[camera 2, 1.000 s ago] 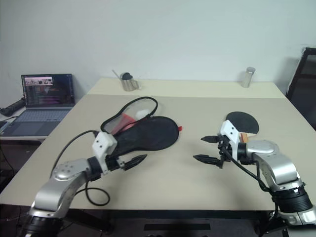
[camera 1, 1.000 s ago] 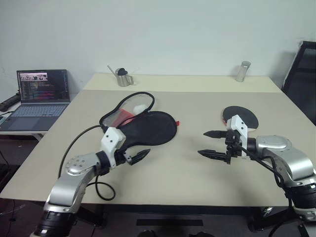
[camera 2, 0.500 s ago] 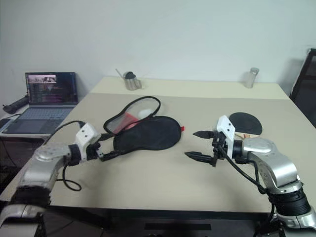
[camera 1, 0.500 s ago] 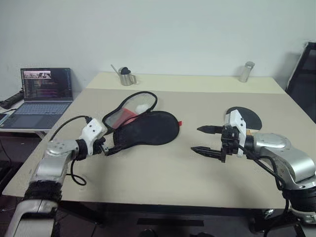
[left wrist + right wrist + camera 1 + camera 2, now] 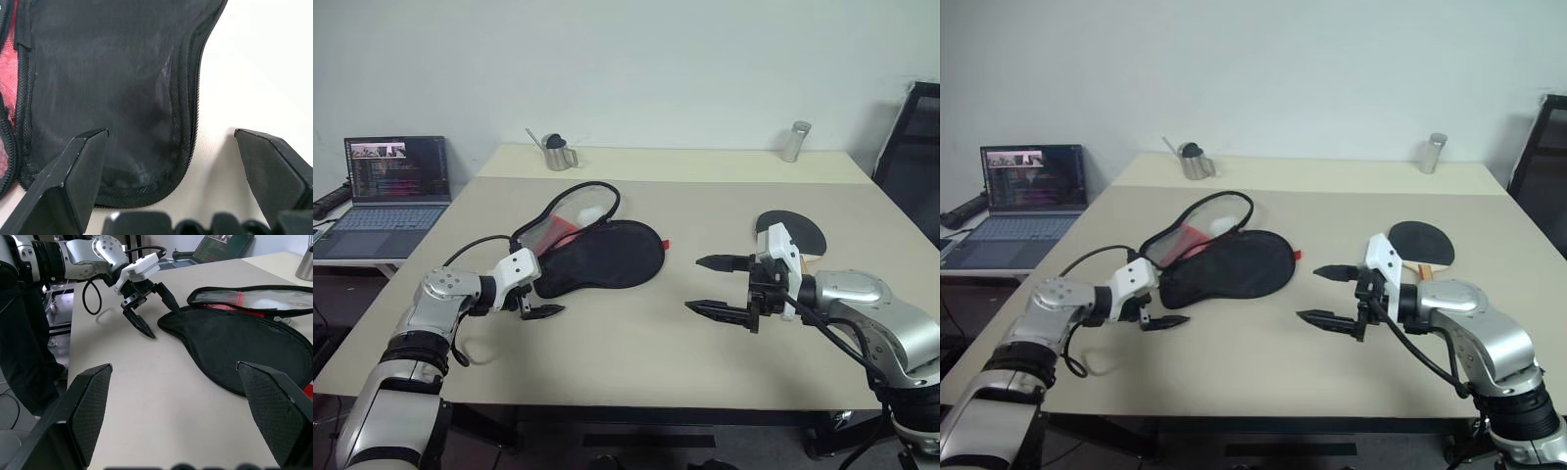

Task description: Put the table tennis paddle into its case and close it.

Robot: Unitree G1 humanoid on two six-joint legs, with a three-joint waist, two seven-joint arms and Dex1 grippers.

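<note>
- Well right of the unzipped black-and-red fabric case [image 5: 592, 247] lies the black-faced, wooden-handled paddle [image 5: 791, 233], untouched.
- Left gripper [image 5: 541, 299] has swung to the case's narrow end, fingers spread.
- Right gripper [image 5: 717, 286] hovers between them, spread, empty; the left one gripping the case is probably next.

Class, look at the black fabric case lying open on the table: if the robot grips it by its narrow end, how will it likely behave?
The case is probably floppy: it lies flat, and its open flap curls up. Gripped at the narrow end near the open left gripper, the wide end would likely sag. It looks light and may slide on the smooth table if pushed.
</note>
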